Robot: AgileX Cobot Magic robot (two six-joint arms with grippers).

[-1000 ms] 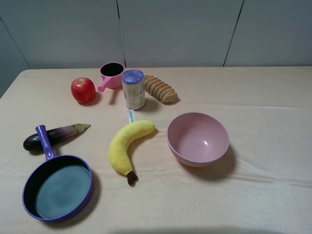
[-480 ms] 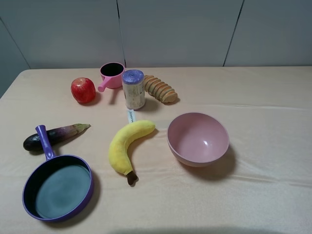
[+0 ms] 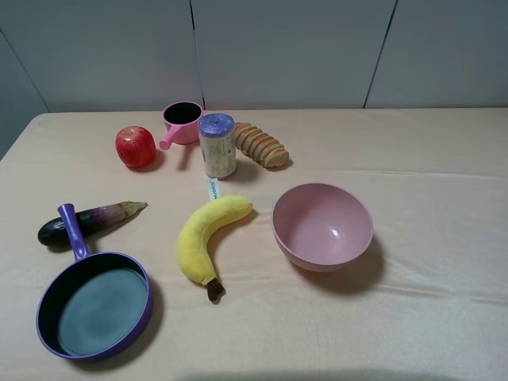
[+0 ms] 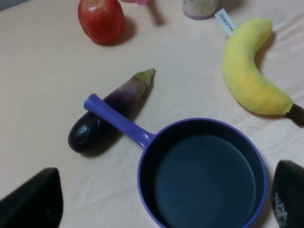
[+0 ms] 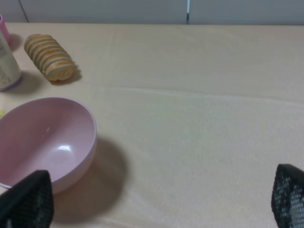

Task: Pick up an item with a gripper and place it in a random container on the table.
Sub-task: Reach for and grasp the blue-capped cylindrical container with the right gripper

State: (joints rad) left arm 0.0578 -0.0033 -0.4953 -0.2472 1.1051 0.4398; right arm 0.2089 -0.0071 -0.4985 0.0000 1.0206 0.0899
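The canister (image 3: 217,145), beige label and purple top, stands upright at the back of the table between the pink pot and the bread loaf. Its base shows in the left wrist view (image 4: 199,8) and its side in the right wrist view (image 5: 7,61). The pale pink bowl (image 3: 322,226) sits empty at centre right and also shows in the right wrist view (image 5: 90,124). Neither arm appears in the exterior view. My left gripper (image 4: 161,199) is open and empty held back from the purple pan. My right gripper (image 5: 156,199) is open and empty, held well away from the bowl.
A red apple (image 3: 135,147), a small pink handled pot (image 3: 182,122) and a ridged bread loaf (image 3: 261,144) line the back. A yellow banana (image 3: 205,236), an eggplant (image 3: 87,221) and a purple frying pan (image 3: 94,304) lie front left.
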